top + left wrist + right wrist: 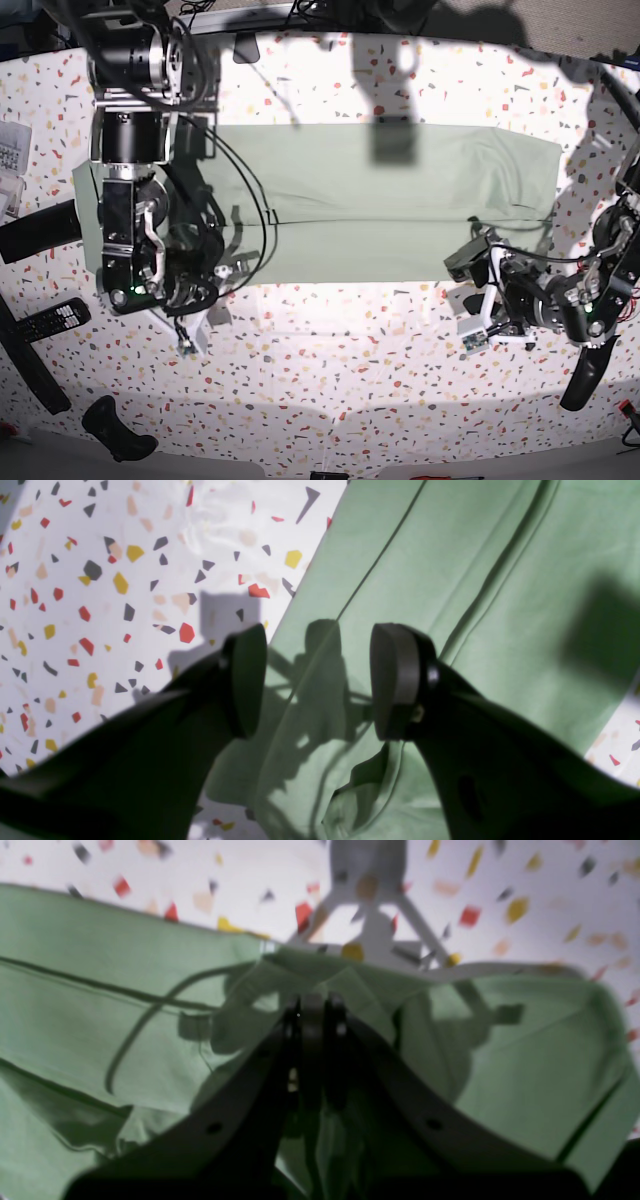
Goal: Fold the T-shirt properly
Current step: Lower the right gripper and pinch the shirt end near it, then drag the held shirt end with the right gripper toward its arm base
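Bare table (330,350) along near edge; remote (50,320) left.

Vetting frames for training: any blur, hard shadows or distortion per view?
Left wrist: sharp; the open left hand throws a hard-edged shadow onto the T-shirt, with mild glare on the terrazzo table. Right wrist: soft and smeared, table specks streaked; the right hand is shut on nothing, above the shirt. Base: fisheye bowing, bright patch at the table's far edge, dark arm shadows across the shirt.

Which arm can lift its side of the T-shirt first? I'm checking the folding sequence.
Neither yet: the right fingers are shut but empty, above the T-shirt. The left gripper is open above the cloth edge.
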Motion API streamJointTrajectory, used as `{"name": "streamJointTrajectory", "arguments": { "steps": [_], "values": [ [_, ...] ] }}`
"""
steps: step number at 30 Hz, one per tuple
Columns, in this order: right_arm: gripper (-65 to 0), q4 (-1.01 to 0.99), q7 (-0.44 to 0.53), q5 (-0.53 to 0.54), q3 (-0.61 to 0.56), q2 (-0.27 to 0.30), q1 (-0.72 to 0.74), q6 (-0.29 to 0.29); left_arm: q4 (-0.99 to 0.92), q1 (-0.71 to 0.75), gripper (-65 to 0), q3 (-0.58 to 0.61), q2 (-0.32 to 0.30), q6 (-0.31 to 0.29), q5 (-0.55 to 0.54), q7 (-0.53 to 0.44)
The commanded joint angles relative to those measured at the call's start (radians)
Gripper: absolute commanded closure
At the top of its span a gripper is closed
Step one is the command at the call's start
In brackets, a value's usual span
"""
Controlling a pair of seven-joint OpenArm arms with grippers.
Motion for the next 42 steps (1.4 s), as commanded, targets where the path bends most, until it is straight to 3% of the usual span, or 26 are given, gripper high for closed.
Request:
{"name": "streamJointTrajectory", "arguments": {
  "steps": [1, 4, 7, 9, 22, 28, 35, 42],
  "values": [
    [0.0, 0.033, 0.011, 0.006, 0.002, 0.006, 0.031, 0.0, 0.013, -0.032, -30.7, -0.012, -0.011, 0.002, -0.009, -0.016],
    [-2.3, 0.05, 0.01, 0.006, 0.002, 0.006, 0.031, 0.0, 0.013, -0.032, -30.7, -0.012, -0.011, 0.002, -0.009, -0.016],
    [-19.4, 0.05, 0.01, -0.001, 0.002, 0.006, 0.031, 0.0, 0.013, -0.032, -30.7, -0.012, -0.011, 0.002, -0.009, -0.016],
    [-22.8, 0.05, 0.01, -0.019, 0.002, 0.006, 0.031, 0.0, 0.013, -0.032, -30.7, -0.012, -0.011, 0.002, -0.009, -0.016],
    [-22.7, 0.05, 0.005, -0.029, 0.002, 0.006, 0.031, 0.0, 0.013, -0.032, -30.7, -0.012, -0.011, 0.002, -0.009, -0.016],
    [-22.7, 0.05, 0.005, -0.149, 0.002, 0.006, 0.027, -0.019, 0.013, -0.032, -30.7, -0.012, -0.011, 0.002, -0.009, -0.016],
    [-21.9, 0.05, 0.005, -0.097, 0.002, 0.006, 0.019, -0.019, 0.013, -0.032, -30.7, -0.012, -0.011, 0.002, -0.009, -0.016],
    [-2.9, 0.05, 0.005, -0.098, 0.002, 0.006, 0.019, -0.019, 0.013, -0.032, -30.7, -0.012, -0.011, 0.002, -0.009, -0.016]
  ]
}}
